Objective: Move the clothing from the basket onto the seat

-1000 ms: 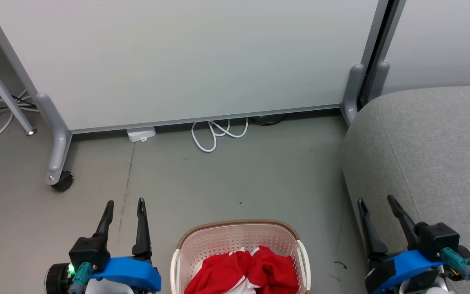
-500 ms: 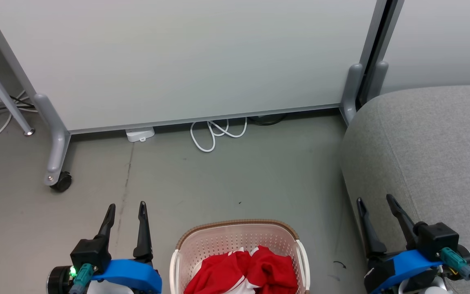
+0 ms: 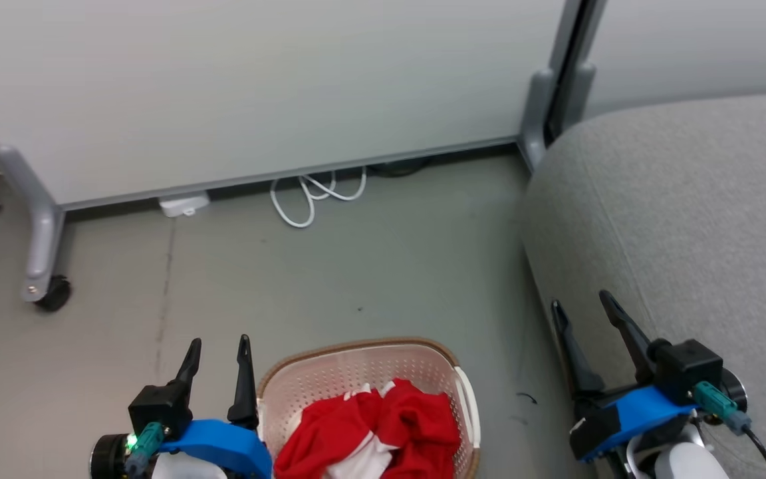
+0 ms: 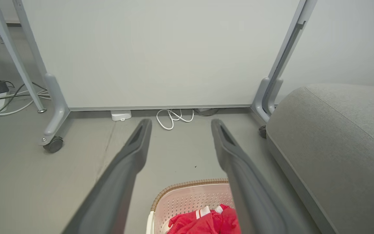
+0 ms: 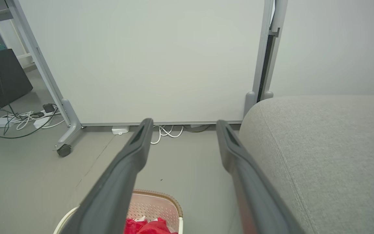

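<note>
1. Head view: the whole picture has slid left and up from half a second ago, so the camera has turned. The large grey fabric sofa seat takes more of the right side. The oval cream perforated plastic basket with a brown rim sits on the floor, with the red and red-and-white clothing heaped inside it. The left gripper is parted and empty, just beside the basket's left rim. The right gripper is likewise parted and empty, at the seat's front edge.
2. Left wrist view: its fingers are spread with nothing between them, and the clothing lies low beside the right finger.
3. Right wrist view: its fingers are apart and empty, with the basket at lower left and the seat to the right. Nothing is lifted yet, so the robot is probably lining up for the first grab.
</note>
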Controlling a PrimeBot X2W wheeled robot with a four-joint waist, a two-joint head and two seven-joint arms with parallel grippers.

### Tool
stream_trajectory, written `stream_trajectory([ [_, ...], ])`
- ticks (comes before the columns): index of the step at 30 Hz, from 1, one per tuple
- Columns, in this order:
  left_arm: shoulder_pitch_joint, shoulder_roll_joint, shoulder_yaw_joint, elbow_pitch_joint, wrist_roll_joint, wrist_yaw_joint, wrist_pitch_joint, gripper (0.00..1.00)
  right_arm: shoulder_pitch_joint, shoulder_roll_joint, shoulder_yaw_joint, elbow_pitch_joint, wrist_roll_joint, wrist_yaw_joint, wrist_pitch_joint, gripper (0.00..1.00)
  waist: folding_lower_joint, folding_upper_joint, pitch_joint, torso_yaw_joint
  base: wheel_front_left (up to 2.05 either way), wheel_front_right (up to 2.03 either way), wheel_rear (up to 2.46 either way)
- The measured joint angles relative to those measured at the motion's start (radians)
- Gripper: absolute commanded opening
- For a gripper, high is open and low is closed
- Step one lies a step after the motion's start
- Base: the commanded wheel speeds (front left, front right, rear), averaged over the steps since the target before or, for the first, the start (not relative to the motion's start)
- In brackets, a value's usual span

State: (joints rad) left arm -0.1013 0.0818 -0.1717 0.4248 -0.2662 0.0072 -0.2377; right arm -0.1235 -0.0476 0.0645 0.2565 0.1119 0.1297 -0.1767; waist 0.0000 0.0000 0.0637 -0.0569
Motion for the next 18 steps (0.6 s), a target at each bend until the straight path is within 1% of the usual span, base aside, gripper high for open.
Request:
stream_trajectory([
  [4, -0.033, -0.004, -0.012, 0.055, -0.008, -0.016, 0.021, 1.0, -0.034, 0.0, 0.028, -0.013, -0.001, 0.0, 0.0, 1.0, 0.0, 0.0, 0.048, -0.051, 0.0, 0.0, 0.0],
  [8, -0.093, -0.005, -0.028, 0.141, -0.015, -0.036, 0.048, 1.0, -0.066, -0.002, 0.045, -0.026, 0.004, 0.0, -0.006, 1.0, 0.0, 0.0, 0.115, -0.1, 0.0, 0.0, 0.0],
  [18, -0.275, 0.029, -0.037, 0.384, -0.025, -0.07, 0.117, 1.0, -0.161, -0.003, 0.114, -0.031, 0.062, 0.001, -0.048, 1.0, 0.0001, 0.0, 0.31, -0.228, 0.0, 0.0, 0.0],
])
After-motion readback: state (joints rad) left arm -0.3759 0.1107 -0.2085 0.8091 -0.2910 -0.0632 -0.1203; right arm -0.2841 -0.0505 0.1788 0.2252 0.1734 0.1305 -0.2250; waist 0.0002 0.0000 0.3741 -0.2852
